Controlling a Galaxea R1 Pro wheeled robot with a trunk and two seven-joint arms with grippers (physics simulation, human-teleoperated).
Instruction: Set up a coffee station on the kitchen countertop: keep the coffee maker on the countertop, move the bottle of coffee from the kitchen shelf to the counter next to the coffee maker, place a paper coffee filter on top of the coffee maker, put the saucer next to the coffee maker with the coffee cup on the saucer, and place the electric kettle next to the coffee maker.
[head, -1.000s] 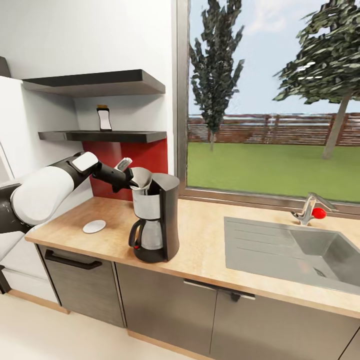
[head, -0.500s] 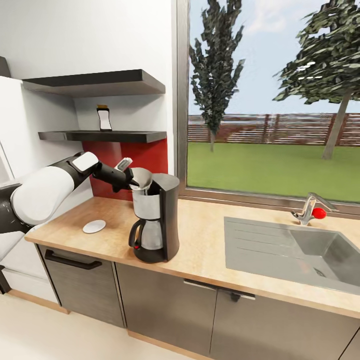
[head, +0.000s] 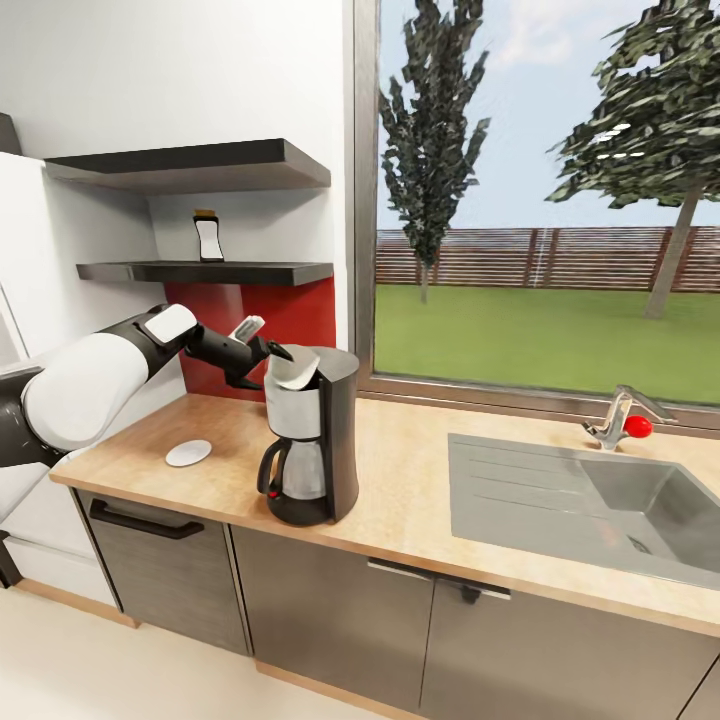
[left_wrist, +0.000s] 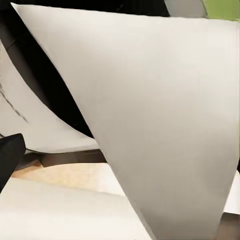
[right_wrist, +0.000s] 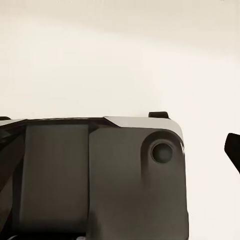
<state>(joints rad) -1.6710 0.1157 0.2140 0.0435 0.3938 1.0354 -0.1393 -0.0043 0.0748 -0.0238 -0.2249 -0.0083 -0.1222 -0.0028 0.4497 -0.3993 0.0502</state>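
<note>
Head view: the left arm is reaching over the kitchen countertop (head: 420, 510) toward the coffee maker (head: 310, 435); the left gripper (head: 268, 354) is sitting just beside the machine's top, its fingers standing spread and apart from the paper; the paper coffee filter (head: 293, 367) is lying on top of the coffee maker, tilted over the silver-grey basket front; the saucer (head: 188, 453) is lying flat on the countertop, near the machine on its left side; the bottle of coffee (head: 208, 236) is standing upright on the lower board of the kitchen shelf (head: 205, 271); a steel sink (head: 580, 505) with a tap (head: 620, 415) is occupying the countertop's right portion, well apart from the machine.

Left wrist view: the paper coffee filter (left_wrist: 160, 115) is showing as a broad white cone close to the camera; one dark fingertip (left_wrist: 10, 155) is showing at the frame edge, apart from the paper; beige countertop (left_wrist: 70, 175) is showing beyond.

Right wrist view: a dark robot body panel (right_wrist: 95, 175) is facing the camera against a pale surface; a dark tip is showing at the frame edge; whether the right claw is spread or pressed together cannot be told.
</note>
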